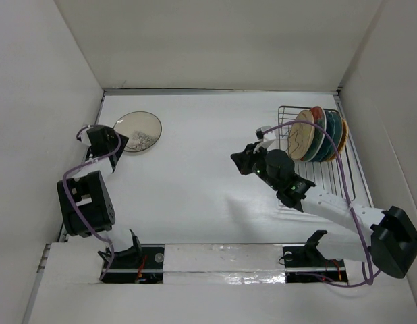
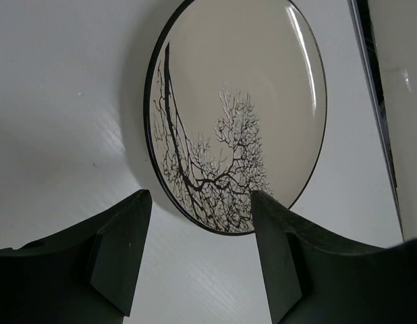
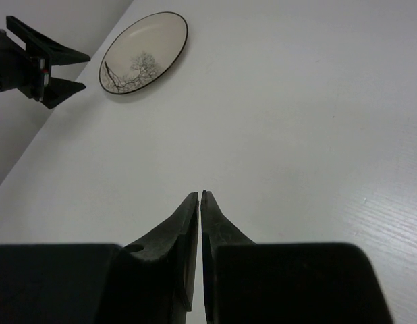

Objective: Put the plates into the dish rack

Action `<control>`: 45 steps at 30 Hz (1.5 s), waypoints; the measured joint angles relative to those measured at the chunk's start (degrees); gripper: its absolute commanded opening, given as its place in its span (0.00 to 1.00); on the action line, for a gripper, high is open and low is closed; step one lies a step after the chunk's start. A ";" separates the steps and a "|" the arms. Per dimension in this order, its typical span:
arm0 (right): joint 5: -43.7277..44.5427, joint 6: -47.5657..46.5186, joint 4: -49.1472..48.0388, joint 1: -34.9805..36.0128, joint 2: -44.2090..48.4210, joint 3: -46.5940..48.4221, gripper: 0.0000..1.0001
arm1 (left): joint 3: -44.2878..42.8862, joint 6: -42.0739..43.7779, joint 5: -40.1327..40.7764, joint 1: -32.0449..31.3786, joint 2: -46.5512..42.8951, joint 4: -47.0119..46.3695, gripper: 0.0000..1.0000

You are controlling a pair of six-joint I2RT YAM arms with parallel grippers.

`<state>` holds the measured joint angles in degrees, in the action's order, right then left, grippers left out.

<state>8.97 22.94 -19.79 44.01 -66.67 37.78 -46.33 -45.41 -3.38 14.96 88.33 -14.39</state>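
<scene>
Top view looks down over the whole surface (image 1: 208, 196) from its near edge. Left wrist view sits close above the cream plate (image 2: 235, 115) — right wrist view shares it from afar.

I see a white counter (image 1: 208, 202) boxed in by plain white walls (image 1: 222, 40), a shiny strip (image 1: 222, 260) along its near edge.

A robotics test cell: a bare white counter (image 1: 208, 196) boxed in by plain white panel walls (image 1: 33, 101), a left arm (image 1: 87, 199) and right arm (image 1: 330, 202) bolted at its near edge, trailing purple cables (image 1: 345, 177). A wire dish rack (image 1: 330, 179) and plates (image 1: 316, 135) are the only household props.
</scene>
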 measured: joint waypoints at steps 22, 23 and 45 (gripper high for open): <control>-1.33 0.48 0.09 -0.04 1.38 0.00 0.15 | 7.32 -18.23 -11.34 0.70 17.31 -27.85 0.00; -1.33 0.48 0.09 -0.04 1.38 0.00 0.15 | 8.44 -19.43 -11.74 0.72 17.90 -30.16 0.00; -3.98 1.64 -1.46 -0.50 2.08 0.28 0.79 | 28.68 -26.47 -13.46 -2.86 2.75 -48.63 0.00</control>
<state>4.99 24.58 -21.26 43.51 -64.60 38.06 -17.65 -71.88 -16.84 12.10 91.09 -63.02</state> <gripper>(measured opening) 0.739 0.033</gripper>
